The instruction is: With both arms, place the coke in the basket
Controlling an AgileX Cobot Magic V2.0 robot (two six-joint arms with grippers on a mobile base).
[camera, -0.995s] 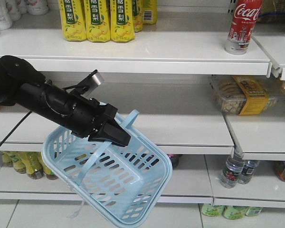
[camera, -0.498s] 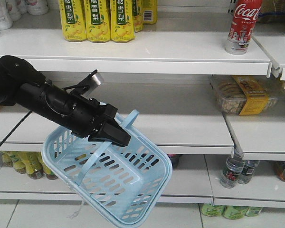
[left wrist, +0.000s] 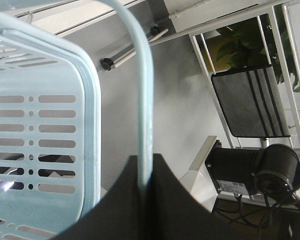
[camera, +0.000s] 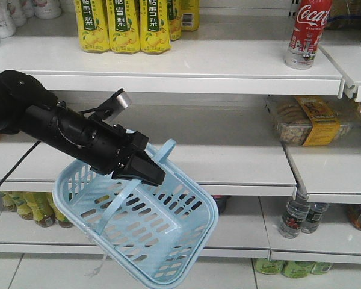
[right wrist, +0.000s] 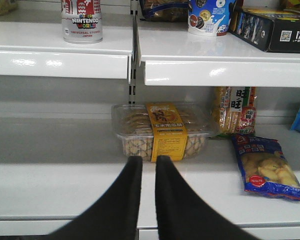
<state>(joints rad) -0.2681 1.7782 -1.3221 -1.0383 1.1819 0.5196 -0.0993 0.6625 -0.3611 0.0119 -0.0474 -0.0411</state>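
Note:
The coke (camera: 308,30) stands upright on the top shelf at the right; the right wrist view shows its lower part (right wrist: 81,22) at the upper left. The pale blue basket (camera: 168,241) hangs tilted in the air before the middle shelf. My left gripper (camera: 159,177) is shut on one of its flat swing handles (left wrist: 145,100), and the basket's slotted side (left wrist: 40,125) fills the left of the left wrist view. My right gripper (right wrist: 149,159) faces the middle shelf, below and right of the coke, its jaws a narrow gap apart with nothing between them.
Yellow-labelled pear drink bottles (camera: 123,24) stand on the top shelf at the left. A clear snack box with a yellow band (right wrist: 162,131) and a blue snack bag (right wrist: 267,167) lie on the middle shelf. More bottles (camera: 298,217) stand on the lowest shelf.

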